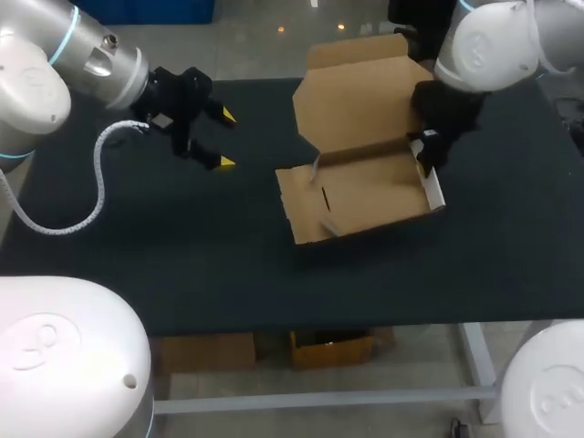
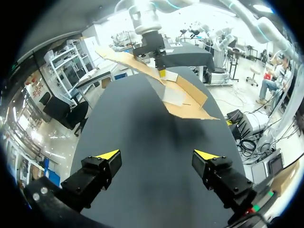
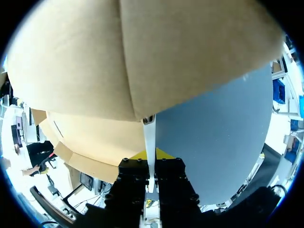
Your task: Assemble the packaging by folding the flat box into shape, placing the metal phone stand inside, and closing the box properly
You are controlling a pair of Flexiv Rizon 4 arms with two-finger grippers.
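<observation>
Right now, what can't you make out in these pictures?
Phone stand: seen in no view.
Box interior: left wrist view sees it edge-on; cardboard fills the right wrist view.
Right gripper tips: head view, hidden behind its own wrist.

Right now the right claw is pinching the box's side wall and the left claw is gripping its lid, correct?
No. The left claw is open, holding nothing, away from the box; the left wrist view shows it. The right claw does pinch the side wall.
</observation>
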